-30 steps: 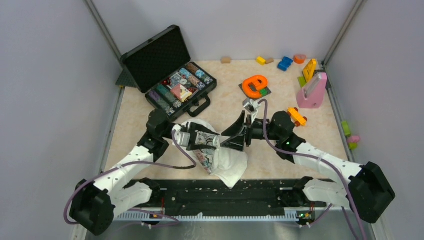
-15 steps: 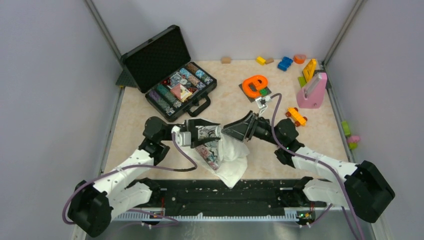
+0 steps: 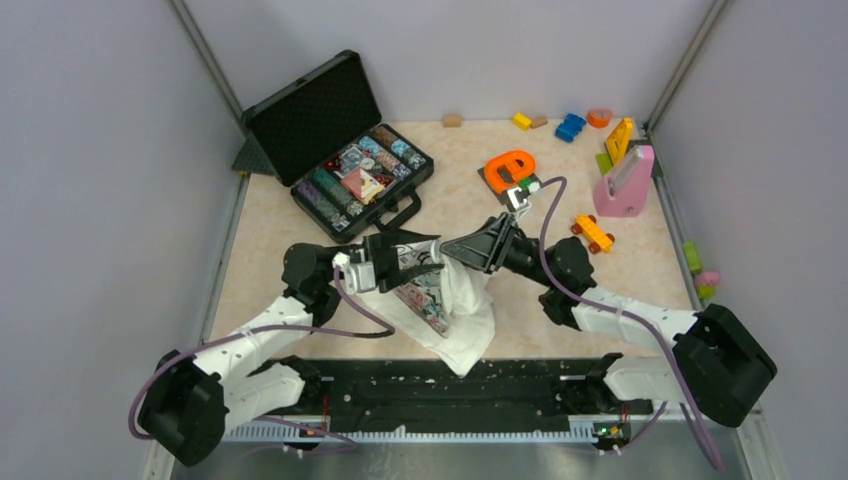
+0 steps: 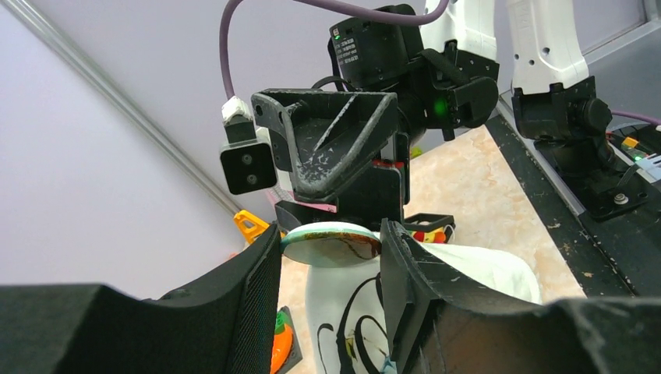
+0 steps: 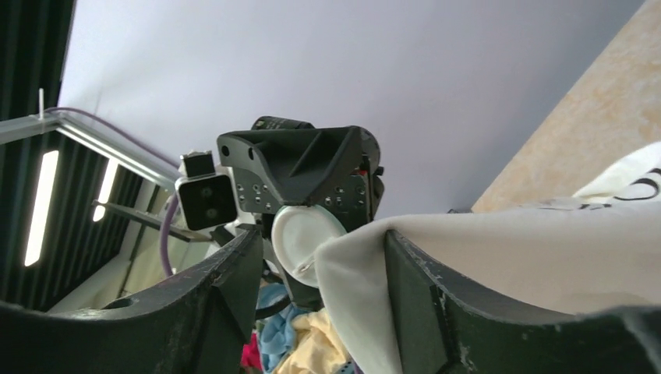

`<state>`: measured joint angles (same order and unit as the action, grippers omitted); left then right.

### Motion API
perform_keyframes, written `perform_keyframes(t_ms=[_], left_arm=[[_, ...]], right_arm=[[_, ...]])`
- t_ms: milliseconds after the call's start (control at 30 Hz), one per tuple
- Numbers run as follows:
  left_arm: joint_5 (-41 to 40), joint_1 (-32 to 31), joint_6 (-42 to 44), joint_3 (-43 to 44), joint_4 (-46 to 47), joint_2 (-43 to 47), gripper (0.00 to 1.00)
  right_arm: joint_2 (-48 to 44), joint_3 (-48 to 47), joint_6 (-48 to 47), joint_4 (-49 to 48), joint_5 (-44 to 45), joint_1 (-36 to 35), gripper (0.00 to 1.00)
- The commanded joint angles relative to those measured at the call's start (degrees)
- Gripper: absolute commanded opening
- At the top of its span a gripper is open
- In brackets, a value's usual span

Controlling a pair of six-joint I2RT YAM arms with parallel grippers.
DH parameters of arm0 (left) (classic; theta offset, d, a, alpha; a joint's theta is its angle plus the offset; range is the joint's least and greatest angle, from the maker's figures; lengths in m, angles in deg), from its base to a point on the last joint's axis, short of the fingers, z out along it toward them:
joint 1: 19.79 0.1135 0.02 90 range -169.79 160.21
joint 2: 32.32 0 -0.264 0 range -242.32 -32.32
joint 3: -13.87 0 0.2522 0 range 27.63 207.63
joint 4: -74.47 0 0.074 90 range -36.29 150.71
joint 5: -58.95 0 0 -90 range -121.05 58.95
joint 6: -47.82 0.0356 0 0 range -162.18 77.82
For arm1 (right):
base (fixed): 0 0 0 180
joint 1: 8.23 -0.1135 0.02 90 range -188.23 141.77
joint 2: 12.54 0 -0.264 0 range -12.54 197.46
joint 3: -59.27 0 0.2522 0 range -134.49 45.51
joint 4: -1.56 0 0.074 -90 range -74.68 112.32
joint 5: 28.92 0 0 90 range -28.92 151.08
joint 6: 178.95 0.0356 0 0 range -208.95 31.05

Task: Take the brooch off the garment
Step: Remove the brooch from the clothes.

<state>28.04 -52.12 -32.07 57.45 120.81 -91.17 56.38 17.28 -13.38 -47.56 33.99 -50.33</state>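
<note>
Top external is showing you holding the garment (image 3: 465, 320) up off the surface (image 3: 450, 180) at the centre, its loose end trailing toward 6 o'clock. The left fingers (image 3: 408, 260) and right fingers (image 3: 465, 250) are meeting nose to nose at its top.

Left wrist is showing the left fingers clamping a pale round disc (image 4: 331, 243) by its rim; whether that disc belongs to the pin, I cannot tell. At 3 o'clock from the disc, behind the fold's top edge, a small red and yellow patch is the toy car on the table.

The right fingers are standing apart, with the cloth fold lying between them against one finger and gripping nothing that I can see.

In my judgement you are risking two things:
- Closing the right fingers on cloth instead of the brooch, so a pull would be stretching or tearing the garment.
- Losing the rim hold, because the disc is sitting edge-on between smooth fingers.
</note>
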Motion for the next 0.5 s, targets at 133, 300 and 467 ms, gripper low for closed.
perform_keyframes(t_ms=[133,300,467], left_arm=[[-3.93,-0.86,6.07,1.71,-1.94,0.64,0.32],[-6.19,-1.03,6.53,2.07,-6.75,1.5,0.41],[-8.34,-1.54,2.63,1.44,-13.77,4.32,0.83]], right_arm=[[0.75,-3.64,3.97,-7.34,-0.59,-1.83,0.36],[-0.43,-3.25,2.24,-5.71,0.93,-1.84,0.16],[-4.94,-4.76,-6.81,6.73,3.19,-0.66,0.07]])
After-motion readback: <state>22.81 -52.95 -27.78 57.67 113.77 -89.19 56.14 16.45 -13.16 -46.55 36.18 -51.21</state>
